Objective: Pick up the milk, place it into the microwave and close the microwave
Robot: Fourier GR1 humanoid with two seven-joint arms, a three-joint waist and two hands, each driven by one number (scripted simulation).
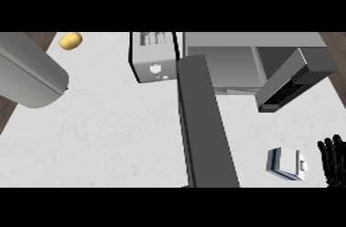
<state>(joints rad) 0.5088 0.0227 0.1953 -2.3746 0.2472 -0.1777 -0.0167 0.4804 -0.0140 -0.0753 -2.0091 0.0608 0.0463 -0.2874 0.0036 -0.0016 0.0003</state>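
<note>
Nearby, toaster (154,56) (potato (71,40) beyond) flanks microwave (256,61).

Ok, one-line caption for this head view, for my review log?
Milk carton lies on the counter beside the robot's open right hand, the microwave standing open behind.

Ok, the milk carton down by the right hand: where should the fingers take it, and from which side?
The milk carton lies on the counter, just left of the right hand, whose fingers are straight. I'd come in from the carton's right, the side facing that hand, and probably wrap the fingers round its flat side walls below the top. The open microwave lies farther back.
</note>
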